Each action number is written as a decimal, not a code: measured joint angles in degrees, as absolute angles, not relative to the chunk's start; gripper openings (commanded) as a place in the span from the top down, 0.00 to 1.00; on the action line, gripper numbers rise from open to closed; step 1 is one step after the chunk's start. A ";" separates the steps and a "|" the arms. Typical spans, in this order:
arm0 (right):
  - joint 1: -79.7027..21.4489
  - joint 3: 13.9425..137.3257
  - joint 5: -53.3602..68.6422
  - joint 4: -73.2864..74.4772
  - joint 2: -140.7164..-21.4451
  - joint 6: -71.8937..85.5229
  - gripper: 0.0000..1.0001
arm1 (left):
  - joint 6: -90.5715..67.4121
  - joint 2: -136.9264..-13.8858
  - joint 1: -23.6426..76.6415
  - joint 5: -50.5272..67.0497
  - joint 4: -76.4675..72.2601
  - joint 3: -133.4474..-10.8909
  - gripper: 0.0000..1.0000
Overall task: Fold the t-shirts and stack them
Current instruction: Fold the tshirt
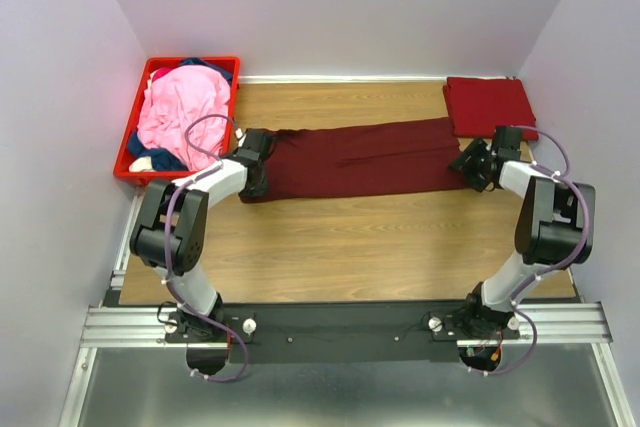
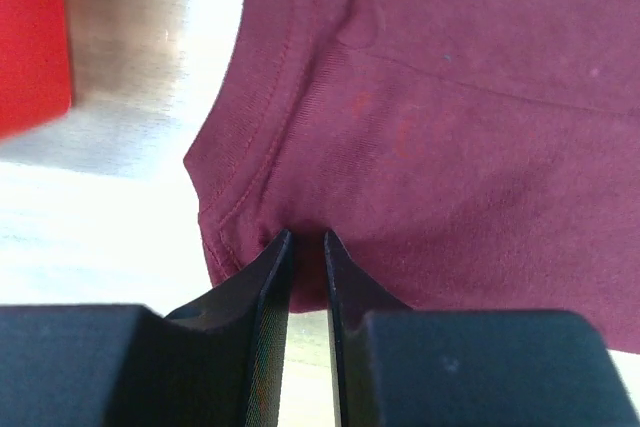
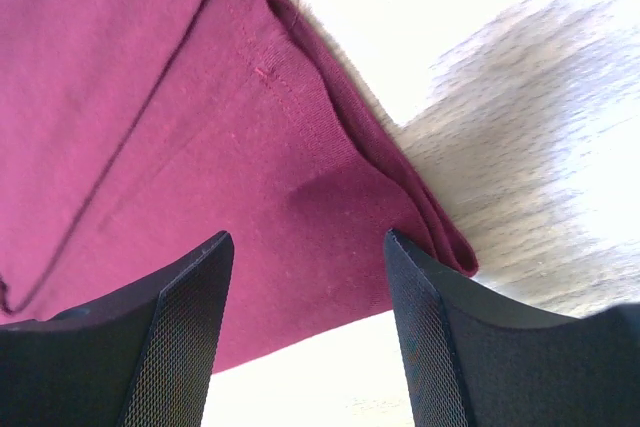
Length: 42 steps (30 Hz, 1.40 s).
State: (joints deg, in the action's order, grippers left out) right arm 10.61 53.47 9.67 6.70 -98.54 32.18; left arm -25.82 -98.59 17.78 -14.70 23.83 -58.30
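A dark maroon t-shirt (image 1: 360,159) lies on the wooden table as a long strip running left to right. My left gripper (image 1: 255,162) is at its left end. In the left wrist view its jaws (image 2: 305,239) stand close together, pinching a fold at the hem of the shirt (image 2: 450,127). My right gripper (image 1: 470,162) is at the strip's right end. In the right wrist view it (image 3: 308,237) stands open, with its fingers on either side of the shirt's corner (image 3: 150,127). A folded dark red t-shirt (image 1: 490,105) lies at the back right.
A red plastic crate (image 1: 190,60) stands at the back left, holding a crumpled pink t-shirt (image 1: 180,112) and a navy one (image 1: 165,159). Its corner (image 2: 30,37) shows in the left wrist view. Pale walls close in the table on three sides.
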 measured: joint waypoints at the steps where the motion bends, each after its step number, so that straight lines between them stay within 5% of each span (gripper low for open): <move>1: 11.27 53.10 9.78 6.17 -98.41 32.82 0.30 | -26.02 -98.00 17.65 -14.37 23.14 -57.30 0.74; 11: 13.50 49.41 9.32 6.02 -94.50 34.52 0.29 | -28.80 -86.74 15.97 -10.15 21.80 -46.89 0.71; 18: 12.73 49.34 11.51 7.27 -87.15 31.99 0.29 | -28.97 -80.18 15.88 -8.36 23.31 -53.52 0.62; 24: 7.29 50.78 17.65 6.07 -86.41 30.22 0.29 | -28.73 -91.00 17.87 -4.03 19.05 -66.57 0.77; 28: 3.81 50.85 20.18 5.78 -86.59 29.21 0.29 | -28.49 -101.78 18.87 -2.52 18.55 -73.23 0.76; 32: 1.63 52.10 21.89 5.58 -88.71 27.38 0.29 | -28.29 -108.79 19.33 -2.15 21.19 -77.56 0.70; 34: -0.16 53.19 22.31 5.58 -90.52 26.46 0.29 | -28.29 -108.97 19.31 -2.42 22.68 -78.74 0.45; 36: -3.40 55.37 23.09 5.17 -93.36 25.39 0.30 | -28.08 -108.49 19.31 -3.18 23.03 -80.16 0.36; 42: -10.92 66.63 27.24 2.90 -103.55 22.24 0.40 | -27.68 -105.95 18.37 -4.40 23.00 -81.21 0.35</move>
State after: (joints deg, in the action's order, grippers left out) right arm -10.92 66.63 27.24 2.90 -103.55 22.24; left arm -27.68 -105.95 18.37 -4.40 23.00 -81.21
